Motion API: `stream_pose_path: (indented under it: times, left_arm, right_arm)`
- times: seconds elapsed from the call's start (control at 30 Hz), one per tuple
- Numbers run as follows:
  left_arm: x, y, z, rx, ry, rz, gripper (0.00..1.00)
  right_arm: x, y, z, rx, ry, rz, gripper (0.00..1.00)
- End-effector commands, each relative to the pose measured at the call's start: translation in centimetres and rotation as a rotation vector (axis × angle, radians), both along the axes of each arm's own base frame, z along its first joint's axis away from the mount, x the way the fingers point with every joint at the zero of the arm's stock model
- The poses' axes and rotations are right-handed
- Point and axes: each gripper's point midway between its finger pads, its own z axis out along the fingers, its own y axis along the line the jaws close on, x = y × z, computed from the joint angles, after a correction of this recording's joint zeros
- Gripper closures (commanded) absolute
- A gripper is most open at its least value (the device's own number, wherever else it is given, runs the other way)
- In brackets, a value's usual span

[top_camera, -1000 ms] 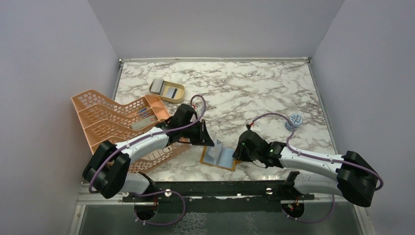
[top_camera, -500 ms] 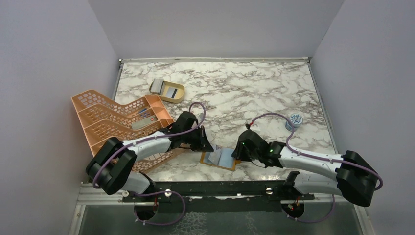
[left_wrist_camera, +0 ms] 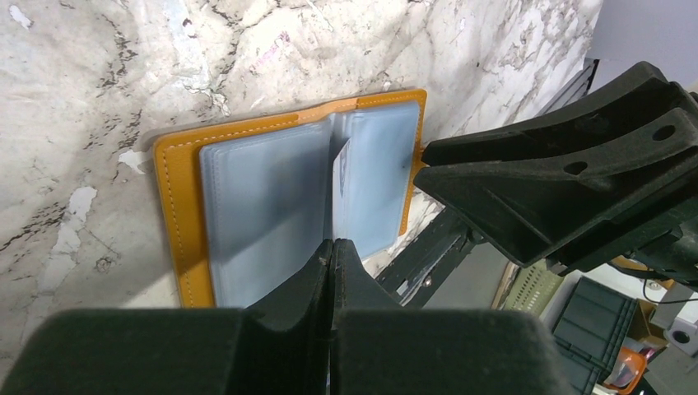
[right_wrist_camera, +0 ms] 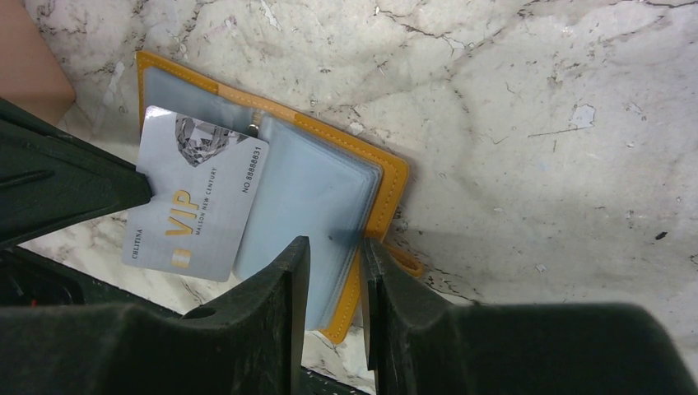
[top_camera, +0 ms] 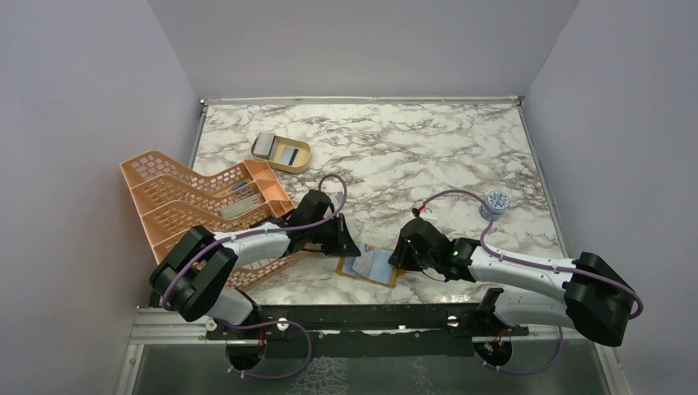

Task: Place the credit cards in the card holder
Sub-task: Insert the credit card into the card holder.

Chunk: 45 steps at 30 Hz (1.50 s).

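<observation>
The card holder (top_camera: 383,274) lies open on the marble near the front edge, orange rim up, grey-blue pockets (right_wrist_camera: 309,185) showing. My left gripper (top_camera: 345,243) is shut on a silvery credit card (right_wrist_camera: 196,197) printed "VIP", holding it by its left edge, tilted over the holder's left half. In the left wrist view the card (left_wrist_camera: 339,177) shows edge-on above the pockets (left_wrist_camera: 255,197), just past my left gripper (left_wrist_camera: 332,241). My right gripper (right_wrist_camera: 333,244) stands partly open, astride the holder's right orange edge (right_wrist_camera: 387,189). I cannot tell whether its tips press down.
A big peach lattice rack (top_camera: 177,202) lies left of the left arm, with pale flat pieces in it. A tan oval dish (top_camera: 301,159) holding pale cards sits at the back left. A small round blue-white thing (top_camera: 495,200) stands on the right. The metal base rail (top_camera: 362,317) borders the front.
The left arm has drawn nearer to the front edge and lowered the card toward the open holder. The right gripper has stayed at the holder's right edge.
</observation>
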Motion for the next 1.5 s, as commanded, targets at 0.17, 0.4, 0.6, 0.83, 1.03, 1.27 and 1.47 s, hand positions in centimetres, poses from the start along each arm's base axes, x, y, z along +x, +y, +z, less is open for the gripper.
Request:
stream_pose_path:
  times: [0.17,0.4,0.6,0.83,1.03,1.27,1.47]
  left_arm:
    - [0.1,-0.3,-0.9,-0.002,-0.034,0.006,1.0]
    - [0.2,-0.1,-1.6,0.031,-0.047,0.012,1.0]
    - [0.2,0.2,-2.3,0.074,-0.05,0.009,1.0]
    - [0.2,0.3,-2.8,0.108,-0.066,-0.009,1.0]
    - [0.3,0.3,-2.9,0.134,-0.09,-0.026,1.0]
    - [0.4,0.4,-3.4,0.182,-0.124,-0.044,1.0]
    - [0.7,0.7,-3.6,0.257,-0.171,-0.076,1.0]
  right_arm:
    - [-0.5,0.1,-0.7,0.003,0.012,0.016,0.71]
    - [-0.7,-0.1,-0.9,0.002,0.017,0.014,0.71]
    - [-0.7,-0.1,-0.9,0.003,0.017,0.014,0.71]
    - [-0.7,0.0,-0.9,0.004,0.02,0.016,0.71]
    - [-0.7,0.1,-0.8,0.006,0.018,0.017,0.71]
    - [-0.8,0.0,-0.8,0.006,0.023,0.018,0.71]
    - [-0.8,0.0,-0.8,0.007,0.021,0.017,0.71]
